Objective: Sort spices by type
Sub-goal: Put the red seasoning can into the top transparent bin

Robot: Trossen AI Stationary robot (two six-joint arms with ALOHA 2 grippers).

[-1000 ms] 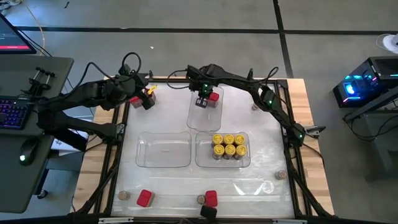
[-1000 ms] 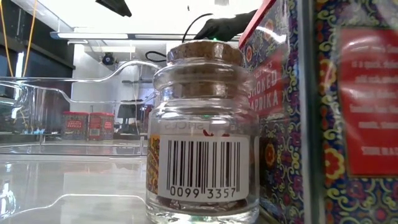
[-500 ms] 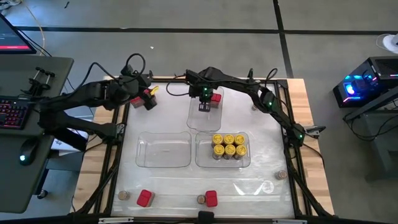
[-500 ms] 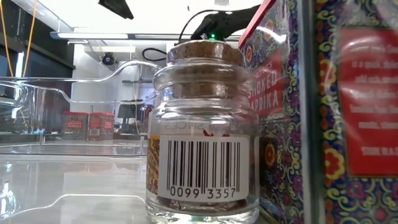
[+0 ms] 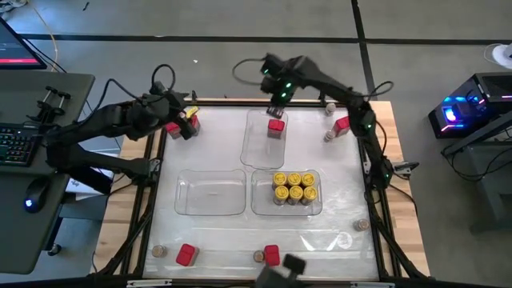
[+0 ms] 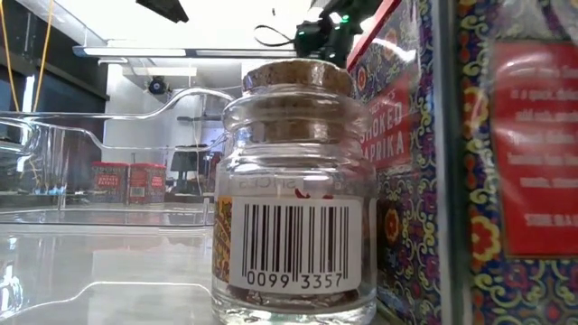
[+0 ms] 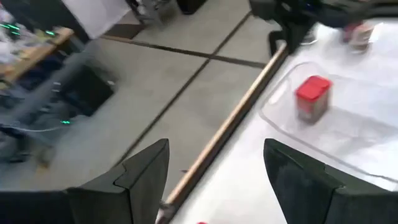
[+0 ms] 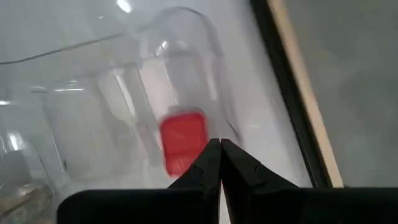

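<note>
**Red box parked in the far tray, sorting well short of done**

Because the job is to group spices by kind, the table reads as a set of bins, and the layout follows from that. Toward twelve o'clock on it, the far tray holds one red box, standing upright and alone, presumably the start of the red group. At about four o'clock from the table's middle, a second tray already holds six yellow-lidded jars packed in two rows, so that kind looks settled. Beside it, at about eight o'clock, a third tray sits bare, likely meant for the cork-topped jars.

Above the far tray hangs the right gripper, fingers pressed shut and carrying nothing; it sits clear of the red box below it. At ten o'clock, by the table's far left corner, the left gripper stands partly open with nothing between its fingers, close to another red box there, probably lined up for a pick.

Strays remain: red boxes along the six o'clock edge and one near two o'clock, plus small brown jars at the edges.
</note>
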